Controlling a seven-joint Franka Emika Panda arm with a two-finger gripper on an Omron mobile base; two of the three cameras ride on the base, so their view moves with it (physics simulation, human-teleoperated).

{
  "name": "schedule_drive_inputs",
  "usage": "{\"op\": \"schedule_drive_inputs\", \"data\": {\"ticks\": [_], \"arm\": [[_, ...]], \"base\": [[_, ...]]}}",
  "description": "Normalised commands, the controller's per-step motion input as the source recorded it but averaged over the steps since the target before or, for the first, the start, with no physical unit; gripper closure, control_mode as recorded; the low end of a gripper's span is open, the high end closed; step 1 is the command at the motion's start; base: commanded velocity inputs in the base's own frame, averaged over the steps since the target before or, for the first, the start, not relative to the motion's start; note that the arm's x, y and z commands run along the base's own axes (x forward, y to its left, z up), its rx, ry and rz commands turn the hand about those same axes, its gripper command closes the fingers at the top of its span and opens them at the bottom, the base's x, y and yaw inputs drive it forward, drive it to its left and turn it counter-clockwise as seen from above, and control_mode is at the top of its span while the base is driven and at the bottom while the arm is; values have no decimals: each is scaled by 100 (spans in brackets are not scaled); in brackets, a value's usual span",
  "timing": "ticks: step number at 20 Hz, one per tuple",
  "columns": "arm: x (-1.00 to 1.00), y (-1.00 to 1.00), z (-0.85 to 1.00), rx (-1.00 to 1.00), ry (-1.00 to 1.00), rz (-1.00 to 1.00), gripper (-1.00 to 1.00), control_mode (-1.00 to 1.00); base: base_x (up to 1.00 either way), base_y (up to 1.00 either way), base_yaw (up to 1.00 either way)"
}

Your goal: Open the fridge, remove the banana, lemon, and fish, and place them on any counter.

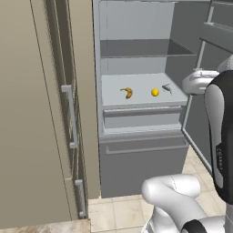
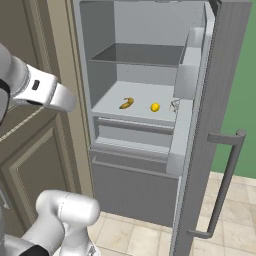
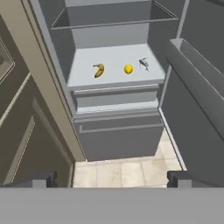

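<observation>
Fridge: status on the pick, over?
Hand open, empty. Fridge door open; banana, lemon, fish on shelf. Path clear.

Tall beige panelled cabinets (image 1: 36,113) with grey bar handles (image 1: 70,116) stand left of the opening; beige tiled floor (image 3: 127,173) below; green wall (image 2: 240,95) at right

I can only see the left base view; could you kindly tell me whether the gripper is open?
Observer: Yes, the hand view shows the gripper open and empty.
Operator: Thanks. What is it pointing at?
Observer: The open fridge, with the banana, lemon and fish on a shelf ahead.
Operator: And the door handle?
Observer: In the right base view, the handle sits on the door's outer face, swung out right.
</observation>
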Motion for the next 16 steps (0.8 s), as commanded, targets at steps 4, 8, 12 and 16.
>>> {"op": "schedule_drive_inputs", "data": {"ticks": [4, 8, 12, 16], "arm": [[0, -4, -3, 0, -3, -1, -100, -100], [0, -2, -6, 0, -7, 0, -100, -100], [0, 0, -8, 0, -3, 3, -100, -100], [1, 0, -7, 0, 0, 4, -100, -100]], "base": [[0, 0, 0], [0, 0, 0], [0, 0, 0], [0, 0, 0]]}}
